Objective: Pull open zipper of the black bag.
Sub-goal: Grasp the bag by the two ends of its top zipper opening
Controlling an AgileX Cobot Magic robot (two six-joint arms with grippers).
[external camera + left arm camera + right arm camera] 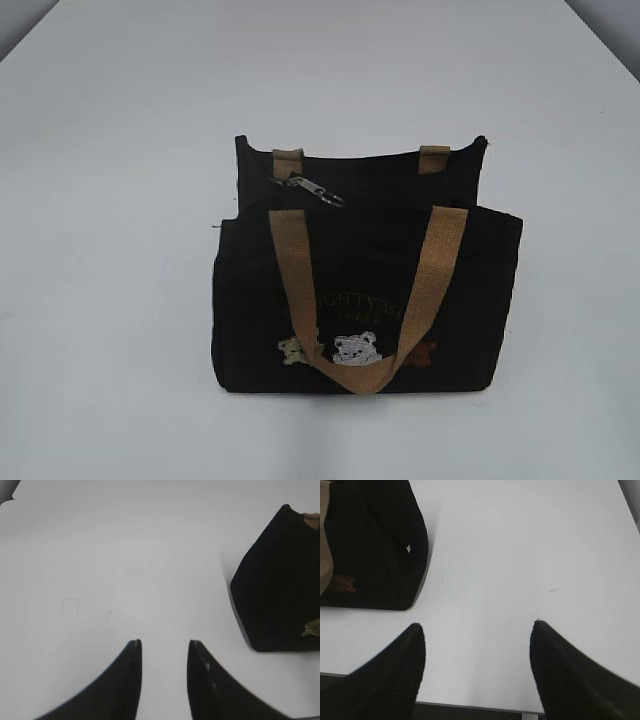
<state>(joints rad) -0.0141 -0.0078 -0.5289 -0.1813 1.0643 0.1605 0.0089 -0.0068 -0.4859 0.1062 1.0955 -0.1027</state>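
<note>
Left hand (pixel 165 647): released, its two dark fingers (pixel 131 667) parted by a narrow gap, nothing between them, only bare table beneath.
Left hand contact: touches nothing; the black bag (pixel 280 585) sits ahead of it and off to its right, well apart from the fingertips.
Right hand (pixel 476 630): released and spread wider than the left, fingers (pixel 405 660) far apart, empty.
Right hand contact: touches nothing; the black bag (pixel 370 545) lies ahead and to its left, its near corner just beyond the left fingertip but apart from it.
Black bag (pixel 365 290): stands upright on the white table (pixel 120 120), a tan handle looped down over its front, a second pair of tan strap ends at the back edge.
Zipper (pixel 316 190): runs along the bag's top; its shiny silver pull tab lies toward the left end of the top, near the rear left strap.
Writing: faint tan lettering on the bag's front, partly covered by the handle; a few letters like "GHTY" show, the rest too dim to read.
Decoration: small embroidered bears (pixel 355 350) below the lettering, one pale, one white, one brownish.
Brands: none readable.
</note>
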